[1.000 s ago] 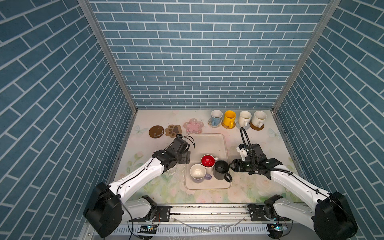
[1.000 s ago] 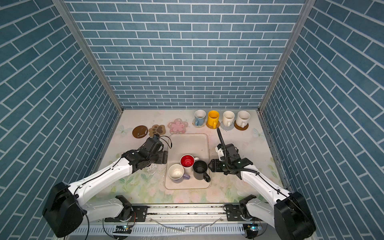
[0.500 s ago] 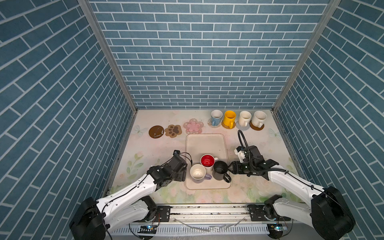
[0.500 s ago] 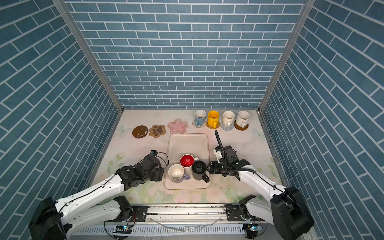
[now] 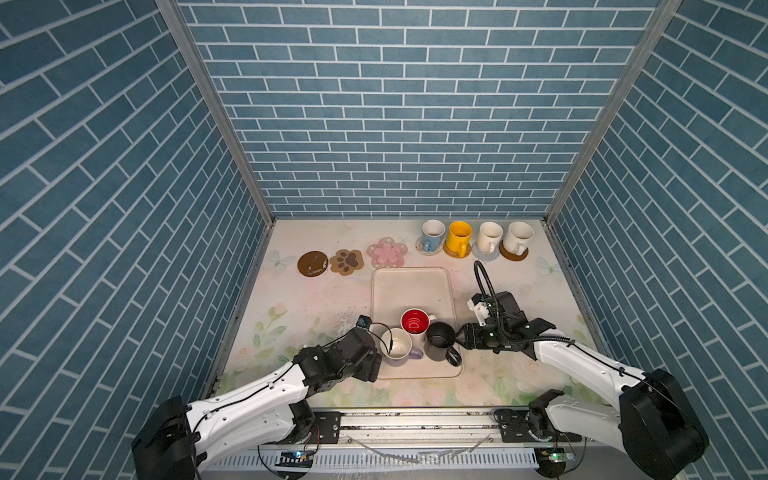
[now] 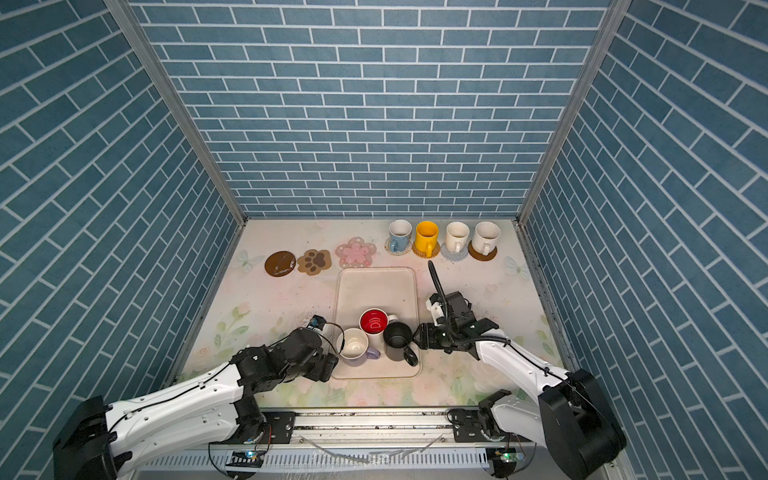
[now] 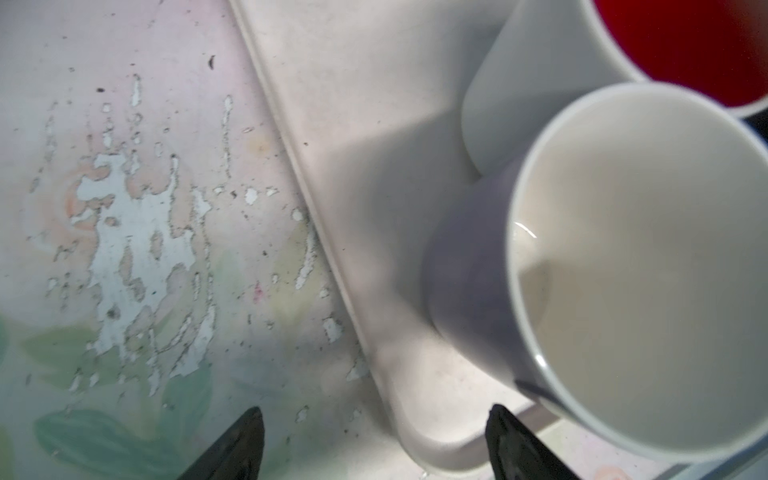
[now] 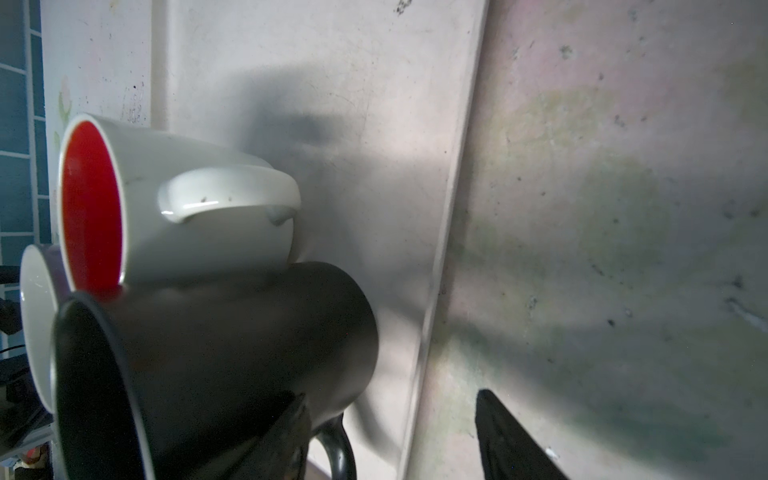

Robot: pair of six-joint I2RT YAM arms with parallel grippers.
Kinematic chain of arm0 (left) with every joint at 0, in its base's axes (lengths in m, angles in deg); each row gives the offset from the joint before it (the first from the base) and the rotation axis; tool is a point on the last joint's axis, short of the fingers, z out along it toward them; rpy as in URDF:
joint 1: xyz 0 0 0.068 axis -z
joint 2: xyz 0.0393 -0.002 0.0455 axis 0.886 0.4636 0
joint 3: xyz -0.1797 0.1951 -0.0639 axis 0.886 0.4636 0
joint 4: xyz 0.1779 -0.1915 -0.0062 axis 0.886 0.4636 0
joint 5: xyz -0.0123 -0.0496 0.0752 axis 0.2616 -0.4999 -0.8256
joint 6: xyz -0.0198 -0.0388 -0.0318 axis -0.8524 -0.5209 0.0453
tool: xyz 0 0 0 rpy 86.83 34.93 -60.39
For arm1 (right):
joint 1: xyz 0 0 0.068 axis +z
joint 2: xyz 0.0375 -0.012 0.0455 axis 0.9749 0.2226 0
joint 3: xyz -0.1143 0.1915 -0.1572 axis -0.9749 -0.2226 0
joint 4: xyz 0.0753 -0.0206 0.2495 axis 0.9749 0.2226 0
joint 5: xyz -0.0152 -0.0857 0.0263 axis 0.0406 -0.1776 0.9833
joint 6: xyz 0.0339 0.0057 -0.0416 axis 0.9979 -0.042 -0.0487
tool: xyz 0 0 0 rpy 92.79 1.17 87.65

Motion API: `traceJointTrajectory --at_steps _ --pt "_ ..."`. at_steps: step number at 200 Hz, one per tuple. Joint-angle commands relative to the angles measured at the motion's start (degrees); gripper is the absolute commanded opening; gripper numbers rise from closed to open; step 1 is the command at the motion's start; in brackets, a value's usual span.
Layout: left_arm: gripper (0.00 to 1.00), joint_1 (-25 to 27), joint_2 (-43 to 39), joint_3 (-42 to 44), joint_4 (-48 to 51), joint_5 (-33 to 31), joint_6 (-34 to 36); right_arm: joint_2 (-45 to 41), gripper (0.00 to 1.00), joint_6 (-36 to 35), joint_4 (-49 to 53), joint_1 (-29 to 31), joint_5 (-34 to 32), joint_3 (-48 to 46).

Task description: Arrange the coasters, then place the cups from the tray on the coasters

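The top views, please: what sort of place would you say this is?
Probably a robot test booth, not a home: brick-print walls box in a small floral table, and the left arm and right arm are mounted on a rail at its front.

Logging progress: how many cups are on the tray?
3, clustered at the near end of the tray: lavender cup on the left, red-lined cup just behind, black cup on the right. None looks hidden.

Top views bright and sharp; wrist views dimmer, softly blurred, heavy shadows across the tray [image 8: 332,62].
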Motion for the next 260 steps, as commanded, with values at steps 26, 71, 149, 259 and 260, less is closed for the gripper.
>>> traceJointTrajectory --at_steps 26,71,149,259,260 --pt "0.87 4.0 -0.1 2.9 -9.2 2.0 2.3 1.3 0.64 0.3 -1.5 0.6 1.2 0.4" --pt "0.87 4.8 3.4 3.1 -14.3 0.9 2.5 2.3 0.63 0.2 -2.3 0.6 1.6 0.6" --pt "0.88 6.1 7.4 2.4 -20.2 -3.6 3.0 4.0 0.63 0.2 -3.5 0.6 2.2 1.5" --pt "0.88 6.1 14.6 -1.0 -25.9 -4.7 5.3 7.9 0.62 0.7 -5.4 0.6 2.6 4.2" --pt "0.88 6.1 14.7 -1.0 -25.9 -4.7 5.3 7.9 0.62 0.7 -5.4 0.6 2.6 4.2"
